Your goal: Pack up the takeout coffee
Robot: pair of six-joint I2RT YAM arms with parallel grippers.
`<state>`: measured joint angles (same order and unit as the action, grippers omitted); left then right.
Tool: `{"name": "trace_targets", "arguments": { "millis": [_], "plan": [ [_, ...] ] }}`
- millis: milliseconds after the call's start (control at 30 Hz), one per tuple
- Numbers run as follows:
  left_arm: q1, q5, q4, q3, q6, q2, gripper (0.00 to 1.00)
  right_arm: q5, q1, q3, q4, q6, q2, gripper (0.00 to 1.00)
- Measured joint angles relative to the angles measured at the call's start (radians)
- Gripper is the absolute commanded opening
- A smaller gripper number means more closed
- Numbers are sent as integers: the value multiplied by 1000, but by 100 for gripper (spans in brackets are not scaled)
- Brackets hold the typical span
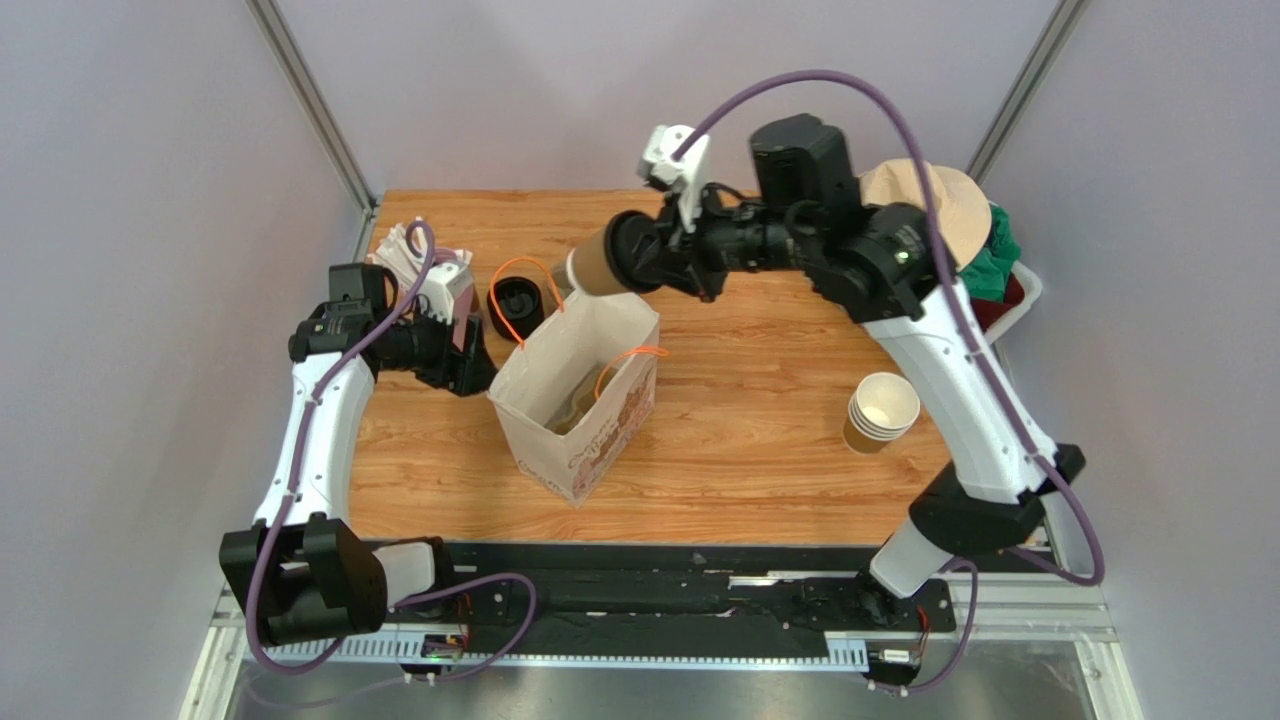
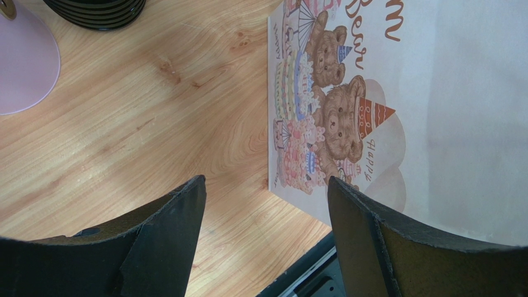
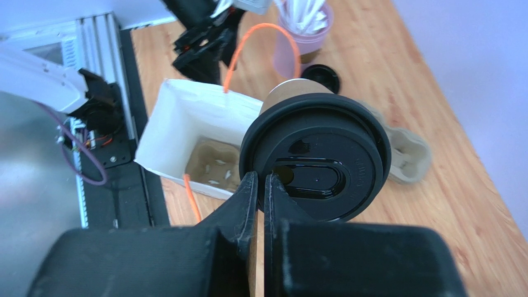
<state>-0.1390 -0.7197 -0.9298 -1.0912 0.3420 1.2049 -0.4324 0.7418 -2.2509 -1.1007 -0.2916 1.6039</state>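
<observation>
Kraft-brown takeout coffee (image 1: 598, 270) tipped sideways just above rim of open white paper bag (image 1: 601, 435), pinched at its glossy round black top by tightly clamped right claw (image 3: 260, 185). Left claw (image 2: 266, 185) spread apart beside bag's printed wall, over woodgrain table (image 1: 751, 405).

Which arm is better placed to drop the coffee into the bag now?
Right. The right pincer grips the lidded coffee cup above the open paper bag; the left pincer is open, empty, beside the bag.
</observation>
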Motion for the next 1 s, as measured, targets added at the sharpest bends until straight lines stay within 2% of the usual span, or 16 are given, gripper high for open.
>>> {"name": "trace_targets", "arguments": {
  "millis": [133,300,533,1000],
  "plan": [
    [0,5,0,0,0,-1,81,0,92,-25,-21,-3,102,0],
    [0,8,0,0,0,-5,81,3,146,6,-78,-13,161,0],
    [0,8,3,0,1,-5,81,24,154,24,-119,-35,190,0],
    [0,7,6,0,1,-5,81,89,154,-17,-170,-85,404,0]
  ]
}}
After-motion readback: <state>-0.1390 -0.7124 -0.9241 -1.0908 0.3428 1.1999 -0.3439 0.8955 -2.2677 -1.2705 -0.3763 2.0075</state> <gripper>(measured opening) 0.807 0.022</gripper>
